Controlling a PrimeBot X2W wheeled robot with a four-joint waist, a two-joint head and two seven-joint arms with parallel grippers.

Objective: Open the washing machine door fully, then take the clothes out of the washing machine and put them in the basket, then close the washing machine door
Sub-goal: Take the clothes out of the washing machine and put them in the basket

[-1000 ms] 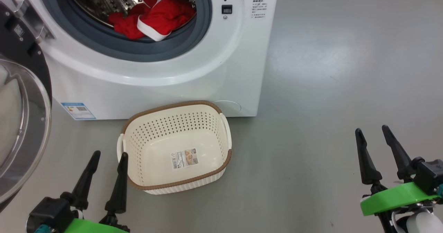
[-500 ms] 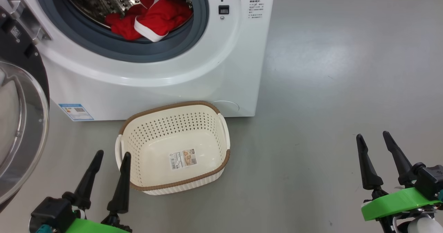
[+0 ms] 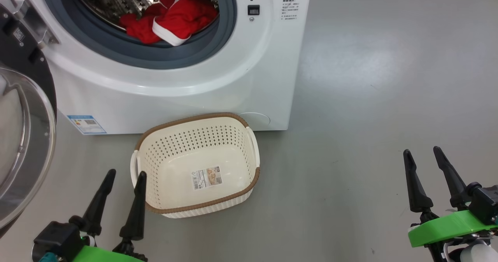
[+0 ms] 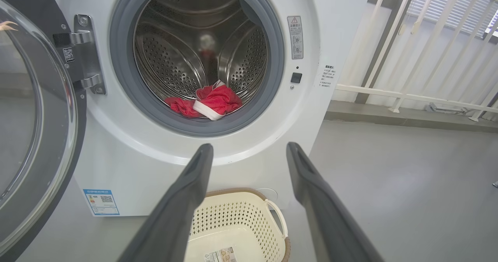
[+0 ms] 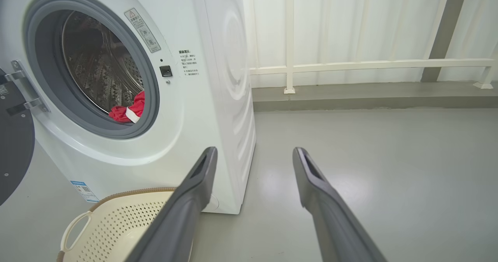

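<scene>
Washing machine: big white front-loading box (image 3: 218, 79) standing on a smooth grey floor (image 3: 369, 98), with its round opening facing the robot.
Door: large round washing machine door (image 3: 23, 137) with a glossy black rim and a bulging clear glass window. It is swung wide open on a metal hinge (image 3: 27, 13) at the left of the opening in the head view.
Clothes: bright red soft garment with white trim (image 3: 175, 16), bunched at the lower front of the perforated steel drum (image 4: 175, 59). It rests against the grey rubber ring (image 3: 155, 59), apart from both grippers.
Basket: small cream-white perforated plastic basket with a brown woven-look rim (image 3: 202, 118). It sits on the floor just in front of the machine, below the opening, with a paper label (image 3: 206, 177) on its bottom.
Left gripper: two dark fingers spread apart, released, grasping nothing (image 3: 126, 172). It is held up in the air, well above the floor and higher than the basket, not touching it.
Right gripper: fingers spread apart, released, grasping nothing (image 3: 421, 150). It is over bare floor, well to the right of the basket.
</scene>
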